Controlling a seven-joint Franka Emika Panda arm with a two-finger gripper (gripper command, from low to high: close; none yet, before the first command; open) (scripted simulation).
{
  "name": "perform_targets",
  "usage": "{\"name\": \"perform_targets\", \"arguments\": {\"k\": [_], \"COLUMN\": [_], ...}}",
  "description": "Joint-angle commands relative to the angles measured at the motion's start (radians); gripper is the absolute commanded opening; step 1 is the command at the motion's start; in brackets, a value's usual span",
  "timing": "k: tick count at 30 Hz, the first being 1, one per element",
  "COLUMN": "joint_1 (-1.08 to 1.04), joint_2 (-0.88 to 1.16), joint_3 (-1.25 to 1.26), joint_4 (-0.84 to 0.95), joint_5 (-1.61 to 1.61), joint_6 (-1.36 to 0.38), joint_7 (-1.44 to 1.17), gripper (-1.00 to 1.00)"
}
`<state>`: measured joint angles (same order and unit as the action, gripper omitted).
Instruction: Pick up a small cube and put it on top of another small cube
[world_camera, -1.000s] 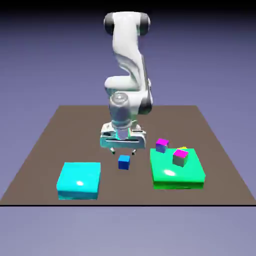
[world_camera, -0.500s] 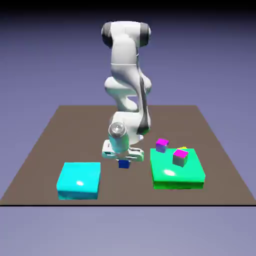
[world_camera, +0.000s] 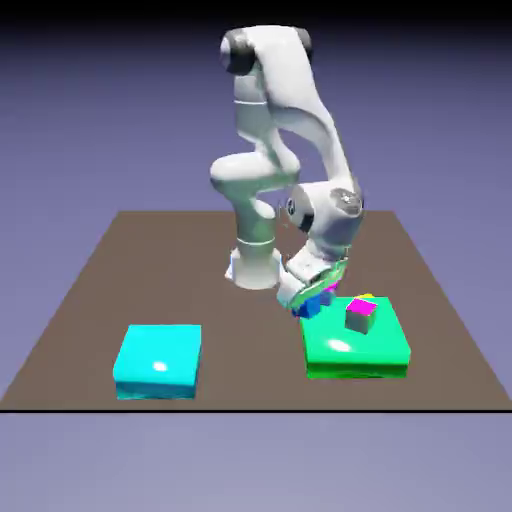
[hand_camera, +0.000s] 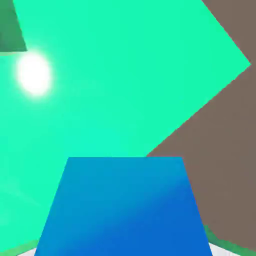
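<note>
Where the table (world_camera: 225, 345) comes nearest in the exterior view, a shiny cyan block lies flat at eight o'clock from the middle of the tabletop (world_camera: 160, 352). A bigger bright green block (world_camera: 355, 350) lies between three and four o'clock. On top of it, a bit past its middle toward twelve, sits a little gray cube with a pink top (world_camera: 360, 317). At the green block's ten o'clock corner, the gripper (world_camera: 309, 303) tips over and holds the small blue cube (hand_camera: 124, 210) tight between its two fingers. That blue cube is the one picked up, and it is big at six o'clock in the hand view. Green shows past the cube there, and brown table shows at three o'clock. I can't tell if the blue cube touches the green block. Just behind the blue cube, a purple cube (world_camera: 330, 294) peeks out, mostly hidden by the gripper. A tiny bit of a yellow thing (world_camera: 366, 296) pokes up behind the green block, at its twelve o'clock side. Farther back, at twelve o'clock on the table, stands the round white base (world_camera: 255, 268). The white arm (world_camera: 250, 175) goes up from it, then bends over toward four o'clock. Behind it all is a blue-violet backdrop (world_camera: 90, 130).
</note>
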<state>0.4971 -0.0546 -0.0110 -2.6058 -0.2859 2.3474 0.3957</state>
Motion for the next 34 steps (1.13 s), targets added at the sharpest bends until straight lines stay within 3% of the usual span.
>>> {"name": "perform_targets", "arguments": {"k": [1, 6, 17, 20, 31, 32, 34], "joint_1": [0.023, 0.152, 0.140, 0.101, 0.064, 0.064, 0.067], "joint_2": [-0.010, -0.048, -0.098, -0.113, 0.170, 0.170, 0.142], "joint_3": [0.007, 0.128, 0.527, 0.592, 0.491, 0.491, 0.500], "joint_4": [0.005, -0.043, -0.211, -0.211, -0.133, -0.133, -0.141], "joint_5": [-0.030, -0.154, -0.407, -0.476, -0.926, -0.926, -0.883], "joint_6": [0.007, 0.072, 0.185, 0.178, 0.200, 0.200, 0.198], "joint_7": [-0.030, -0.232, -0.512, -0.503, -0.176, -0.176, -0.207], "gripper": [-1.00, -1.00, -1.00, -1.00, -1.00, 1.00, 1.00]}}
